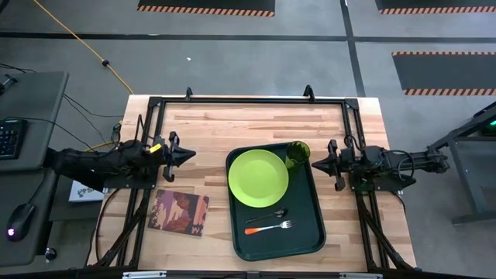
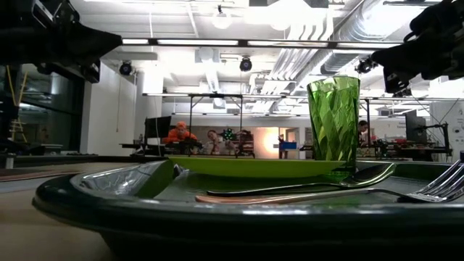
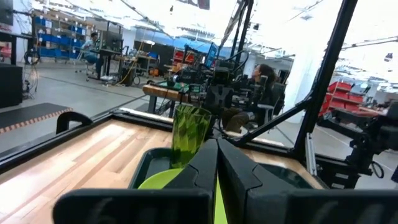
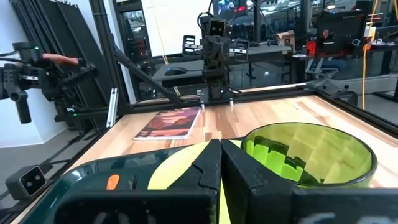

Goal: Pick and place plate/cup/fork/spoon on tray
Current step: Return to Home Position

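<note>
The dark green tray (image 1: pixel 314 225) lies on the table right of centre. The lime-green plate (image 1: pixel 258 177) lies flat in its far half. The green cup (image 1: pixel 297 155) stands upright in the tray's far right corner. The dark spoon (image 1: pixel 267 215) and the orange-handled fork (image 1: pixel 269 227) lie side by side on the tray floor near its front. My left gripper (image 1: pixel 191 155) is shut and empty, left of the tray. My right gripper (image 1: pixel 314 163) is shut and empty, just right of the cup.
A reddish-brown book (image 1: pixel 179 212) lies on the table left of the tray, near the front. A black frame (image 1: pixel 248 101) runs round the table's far and side edges. Bare wood shows between the book and the far rail.
</note>
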Robot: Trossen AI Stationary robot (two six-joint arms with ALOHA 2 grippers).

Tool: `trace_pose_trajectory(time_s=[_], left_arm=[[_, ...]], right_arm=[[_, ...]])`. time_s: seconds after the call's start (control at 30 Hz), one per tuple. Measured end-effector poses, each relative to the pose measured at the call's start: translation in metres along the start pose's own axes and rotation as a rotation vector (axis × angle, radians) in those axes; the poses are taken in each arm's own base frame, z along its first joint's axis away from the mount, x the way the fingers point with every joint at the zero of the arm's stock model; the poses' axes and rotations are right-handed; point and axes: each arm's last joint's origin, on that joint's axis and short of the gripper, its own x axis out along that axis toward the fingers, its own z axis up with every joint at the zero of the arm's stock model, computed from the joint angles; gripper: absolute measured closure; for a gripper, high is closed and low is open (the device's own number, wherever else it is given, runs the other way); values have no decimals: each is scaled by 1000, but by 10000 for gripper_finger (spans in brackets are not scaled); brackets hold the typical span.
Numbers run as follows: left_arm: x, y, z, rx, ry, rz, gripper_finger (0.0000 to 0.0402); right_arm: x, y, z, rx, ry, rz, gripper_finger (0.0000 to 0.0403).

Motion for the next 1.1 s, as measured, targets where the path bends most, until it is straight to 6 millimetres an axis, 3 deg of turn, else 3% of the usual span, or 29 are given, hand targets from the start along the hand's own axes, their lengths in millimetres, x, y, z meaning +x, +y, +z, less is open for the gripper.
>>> trace_pose_trajectory(time_s=[0.43, 1.1], left_arm=[[-8, 2, -12, 19, 114, 9, 398], [-7, 2, -13, 19, 127, 5, 398]], right_arm=[[-1, 0, 1, 1, -10, 8, 403], [0, 0, 0, 0, 2, 6, 402]])
